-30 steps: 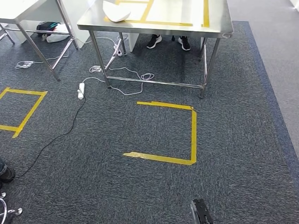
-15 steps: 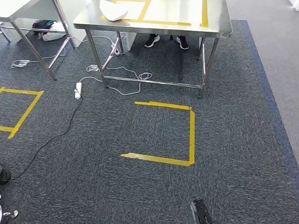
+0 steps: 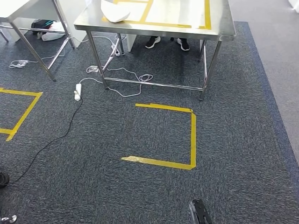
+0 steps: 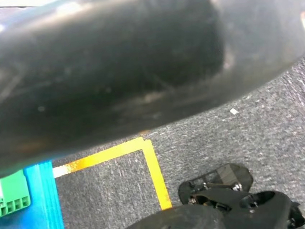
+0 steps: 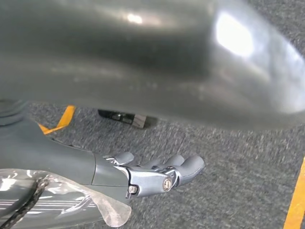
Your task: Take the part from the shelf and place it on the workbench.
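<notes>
The steel workbench stands ahead at the top of the head view, its top marked with yellow tape. A white curved part lies near its front left corner. In the right wrist view my right hand hangs above the carpet with its fingers stretched out and nothing in them; clear plastic wrap sits at its wrist.
A yellow tape square marks the carpet before the workbench. White cables and a power strip lie by its left legs. A person's shoes show under the bench. A second steel table stands at left. A blue and green box sits on the floor.
The whole head view has shifted slightly, so the camera moved. The shoe at the lower left edge has slid almost out of frame. Nothing on the workbench has moved.
</notes>
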Available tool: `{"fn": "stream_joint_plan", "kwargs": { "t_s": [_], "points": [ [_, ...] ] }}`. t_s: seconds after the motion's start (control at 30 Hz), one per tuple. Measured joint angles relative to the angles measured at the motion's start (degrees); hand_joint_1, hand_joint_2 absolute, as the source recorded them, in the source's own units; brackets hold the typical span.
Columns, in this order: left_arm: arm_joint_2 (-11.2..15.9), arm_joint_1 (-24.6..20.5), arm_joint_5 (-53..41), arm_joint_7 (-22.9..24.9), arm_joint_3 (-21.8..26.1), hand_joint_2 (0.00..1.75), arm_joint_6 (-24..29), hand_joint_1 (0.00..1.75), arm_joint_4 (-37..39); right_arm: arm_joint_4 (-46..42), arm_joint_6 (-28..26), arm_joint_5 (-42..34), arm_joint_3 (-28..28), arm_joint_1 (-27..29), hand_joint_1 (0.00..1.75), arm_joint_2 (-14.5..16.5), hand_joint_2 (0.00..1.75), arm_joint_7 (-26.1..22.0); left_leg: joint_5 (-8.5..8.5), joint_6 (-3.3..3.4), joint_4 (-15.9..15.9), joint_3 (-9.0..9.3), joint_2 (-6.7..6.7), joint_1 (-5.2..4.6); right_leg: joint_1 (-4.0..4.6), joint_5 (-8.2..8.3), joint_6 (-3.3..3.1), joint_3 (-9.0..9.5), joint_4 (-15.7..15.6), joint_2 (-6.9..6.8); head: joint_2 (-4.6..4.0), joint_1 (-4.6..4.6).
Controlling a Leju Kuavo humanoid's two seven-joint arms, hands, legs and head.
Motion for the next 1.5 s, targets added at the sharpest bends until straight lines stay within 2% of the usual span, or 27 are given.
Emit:
{"fn": "stream_joint_plan", "kwargs": {
  "t_s": [0.07, 0.13, 0.2, 0.23, 0.27, 0.3, 0.33, 0.37, 0.4, 0.43, 0.47, 0.5, 0.6, 0.63, 0.67, 0.73, 0.77, 0.8, 0.83, 0.9, 0.93, 0.97, 1.03, 1.17, 1.3, 1.43, 1.5],
  "points": [
    [0.04, -0.06, -0.03, 0.03, 0.1, 0.0, 0.0, 0.0, -0.01, 0.0, -0.02, -0.01, -0.01, 0.05, 0.0, 0.01, 0.0, -0.01, -0.38, -0.6, 0.25, 0.11, 0.02, 0.13, -0.12, 0.05, -0.48, 0.35, -0.35, 0.03, 0.0, -0.02],
    [0.09, -0.09, -0.08, 0.06, 0.23, 0.0, 0.0, 0.0, -0.02, 0.0, -0.02, -0.02, -0.01, -0.03, 0.0, 0.02, 0.0, -0.02, -2.18, -1.33, 3.54, -1.24, 0.03, 0.36, -0.42, 0.01, -1.03, 0.96, -0.87, -0.03, 0.0, -0.28],
    [0.08, -0.07, -0.2, 0.07, 0.34, 0.0, -0.02, 0.0, -0.02, 0.0, 0.0, -0.02, -0.01, -0.07, 0.0, 0.01, 0.0, -0.02, -5.16, -1.96, 10.82, -5.03, 0.04, 0.82, -0.5, -0.34, -1.38, 1.39, -0.97, -0.13, 0.0, -0.48],
    [0.07, -0.02, -0.31, 0.07, 0.38, 0.0, -0.03, 0.0, -0.02, 0.0, 0.01, -0.02, 0.0, -0.04, 0.0, 0.01, 0.0, -0.02, -6.08, -2.2, 14.16, -7.01, 0.05, 1.07, -0.52, -0.55, -1.43, 1.58, -0.96, -0.14, 0.0, -0.45],
    [0.06, 0.07, -0.4, 0.08, 0.42, 0.0, -0.06, 0.0, -0.02, 0.0, 0.01, -0.02, 0.0, 0.02, 0.0, 0.01, 0.0, -0.01, -6.06, -2.41, 16.03, -8.36, 0.05, 1.3, -0.57, -0.77, -1.39, 1.83, -0.95, -0.11, 0.0, -0.45],
    [0.07, 0.14, -0.49, 0.09, 0.45, 0.0, -0.08, 0.0, -0.02, 0.0, 0.01, -0.02, 0.0, 0.08, 0.0, 0.01, 0.0, -0.01, -4.9, -2.57, 15.86, -8.74, 0.05, 1.5, -0.66, -1.01, -1.27, 2.13, -0.95, -0.05, 0.0, -0.45],
    [0.1, 0.2, -0.54, 0.1, 0.48, 0.0, -0.1, 0.0, -0.02, 0.0, 0.01, -0.02, 0.0, 0.1, 0.0, 0.01, 0.0, 0.0, -2.71, -2.69, 13.46, -8.04, 0.05, 1.66, -0.8, -1.28, -1.06, 2.54, -0.95, 0.03, 0.0, -0.46],
    [0.11, 0.25, -0.56, 0.11, 0.51, 0.0, -0.11, 0.0, -0.02, 0.0, 0.01, -0.02, 0.0, 0.11, 0.0, 0.01, 0.0, 0.0, -0.14, -2.8, 9.74, -6.72, 0.05, 1.82, -0.92, -1.6, -0.76, 2.77, -0.95, 0.1, 0.0, -0.48],
    [0.11, 0.23, -0.57, 0.11, 0.55, 0.0, -0.13, 0.0, -0.02, 0.0, 0.01, -0.02, 0.0, 0.07, 0.0, 0.01, 0.0, 0.0, 1.58, -2.85, 6.12, -5.27, 0.05, 1.81, -0.93, -1.99, -0.34, 2.99, -0.89, 0.15, 0.0, -0.56],
    [0.09, 0.18, -0.58, 0.11, 0.6, 0.0, -0.15, 0.0, -0.02, 0.0, 0.01, -0.02, 0.0, 0.02, 0.0, 0.01, 0.0, 0.0, 2.51, -2.67, 3.37, -4.12, 0.04, 1.77, -0.92, -2.33, 0.13, 3.08, -0.87, 0.21, 0.0, -0.61],
    [0.07, 0.15, -0.6, 0.11, 0.64, 0.0, -0.18, 0.0, -0.02, 0.0, 0.01, -0.02, 0.0, -0.02, 0.0, 0.01, 0.0, 0.0, 2.55, -2.38, 1.93, -3.5, 0.02, 1.66, -0.86, -2.6, 0.59, 3.05, -0.89, 0.23, 0.0, -0.63],
    [0.05, 0.13, -0.62, 0.11, 0.68, 0.0, -0.2, 0.0, -0.02, 0.0, 0.01, -0.02, 0.0, -0.05, 0.0, 0.01, 0.0, -0.01, 2.02, -1.94, 1.63, -3.3, -0.01, 1.47, -0.83, -2.78, 1.03, 3.2, -0.98, 0.23, 0.0, -0.63],
    [0.07, 0.28, -0.85, 0.11, 0.77, 0.0, -0.22, 0.0, -0.02, -0.02, 0.01, -0.02, 0.0, -0.11, 0.0, 0.01, 0.0, -0.03, 1.81, -0.53, 1.27, -3.0, -0.02, 1.41, -1.09, -3.59, 1.98, 3.25, -0.39, 0.08, 0.0, -0.5],
    [0.08, 0.24, -0.99, 0.11, 0.81, 0.0, -0.22, 0.0, -0.02, -0.02, 0.01, -0.02, 0.0, -0.15, 0.0, 0.01, 0.0, -0.04, 1.78, -0.12, 1.12, -2.87, 0.01, 1.42, -1.12, -4.64, 2.11, 2.34, 1.52, 0.03, 0.0, -0.43],
    [0.09, 0.17, -1.1, 0.11, 0.85, 0.0, -0.23, 0.0, -0.02, -0.02, 0.01, -0.02, 0.0, -0.16, 0.0, 0.01, 0.0, -0.05, 1.67, 0.21, 1.05, -2.76, 0.05, 1.36, -1.1, -6.1, 2.13, 0.66, 4.65, -0.01, 0.0, -0.37],
    [0.07, 0.06, -1.33, 0.11, 0.92, 0.0, -0.28, 0.0, -0.02, -0.02, 0.01, -0.02, 0.0, -0.02, 0.0, 0.01, 0.0, -0.07, 1.3, 0.8, 1.05, -2.55, 0.07, 1.03, -0.92, -8.88, 2.0, -4.18, 12.54, -0.02, 0.0, -0.33],
    [0.05, 0.06, -1.46, 0.11, 0.96, 0.0, -0.31, 0.0, -0.02, -0.01, 0.01, -0.02, 0.0, 0.12, 0.0, 0.01, 0.0, -0.07, 1.08, 0.99, 1.06, -2.33, 0.05, 0.85, -0.81, -9.06, 1.87, -6.09, 15.07, -0.02, 0.0, -0.34],
    [0.05, 0.11, -1.59, 0.11, 1.01, 0.0, -0.33, 0.0, -0.02, -0.01, 0.01, -0.02, 0.0, 0.22, 0.0, 0.01, 0.0, -0.07, 0.8, 1.12, 1.06, -2.0, 0.01, 0.67, -0.69, -8.03, 1.66, -7.07, 15.56, -0.02, 0.0, -0.33],
    [0.05, 0.16, -1.71, 0.11, 1.07, 0.0, -0.35, 0.0, -0.02, -0.01, 0.01, -0.02, 0.0, 0.27, 0.0, 0.01, 0.0, -0.07, 0.47, 1.16, 1.06, -1.53, -0.03, 0.51, -0.54, -5.9, 1.34, -6.92, 13.82, -0.02, 0.0, -0.34],
    [0.02, 0.22, -1.89, 0.11, 1.22, 0.0, -0.36, 0.0, -0.02, -0.02, 0.0, -0.02, -0.01, 0.25, 0.0, 0.0, 0.0, -0.06, -0.33, 1.05, 1.07, -0.51, -0.07, 0.18, -0.12, -1.05, 0.43, -4.38, 6.8, -0.07, 0.0, -0.37],
    [0.0, 0.18, -2.01, 0.12, 1.31, 0.0, -0.37, 0.0, -0.02, -0.02, -0.01, -0.02, -0.01, 0.19, 0.0, -0.01, 0.0, -0.06, -0.72, 0.87, 1.14, -0.18, -0.09, 0.05, 0.08, 0.27, 0.05, -3.0, 3.76, -0.13, 0.0, -0.4],
    [-0.02, 0.11, -2.16, 0.17, 1.43, 0.0, -0.34, 0.0, -0.02, -0.02, -0.01, -0.02, -0.02, 0.15, 0.0, -0.02, 0.0, -0.05, -1.0, 0.66, 1.19, -0.03, -0.09, -0.02, 0.26, 0.78, -0.21, -2.07, 1.9, -0.14, 0.0, -0.45],
    [-0.02, -0.02, -2.48, 0.3, 1.68, 0.0, -0.22, 0.0, -0.02, -0.02, -0.01, -0.03, -0.02, 0.15, 0.0, -0.03, 0.0, -0.05, -1.18, 0.38, 1.09, 0.06, -0.03, -0.03, 0.4, 0.61, -0.2, -1.38, 0.8, -0.05, 0.0, -0.5],
    [-0.02, -0.09, -2.74, 0.55, 2.08, 0.0, 0.02, 0.0, -0.02, -0.02, 0.0, -0.07, -0.02, 0.19, 0.0, -0.03, 0.0, -0.06, -1.18, 1.22, 0.57, 0.47, 0.06, -0.08, 0.4, 0.63, -0.03, -1.21, 0.41, 0.09, 0.0, -0.61],
    [-0.02, -0.09, -3.03, 0.86, 2.33, 0.0, 0.01, 0.0, -0.02, -0.02, 0.01, -0.07, -0.02, 0.1, 0.0, -0.03, 0.0, -0.07, -1.2, 0.97, 0.08, 0.71, 0.05, -0.08, 0.43, 0.36, -0.36, -1.11, 0.42, 0.05, 0.0, -0.61],
    [-0.02, -0.09, -3.48, 1.16, 2.53, 0.0, -0.12, 0.0, -0.02, -0.02, 0.01, -0.07, -0.02, 0.1, 0.0, -0.03, 0.0, -0.07, -1.22, 0.23, -0.2, 0.91, 0.05, -0.04, 0.44, 0.25, -0.53, -0.94, 0.42, 0.05, 0.0, -0.6],
    [-0.02, -0.09, -3.7, 1.32, 2.65, 0.0, -0.24, 0.0, -0.02, -0.02, 0.01, -0.07, -0.02, 0.1, 0.0, -0.03, 0.0, -0.07, -1.21, 0.14, -0.22, 0.96, 0.05, -0.04, 0.44, 0.23, -0.56, -0.88, 0.42, 0.05, 0.0, -0.59]
  ]
}}
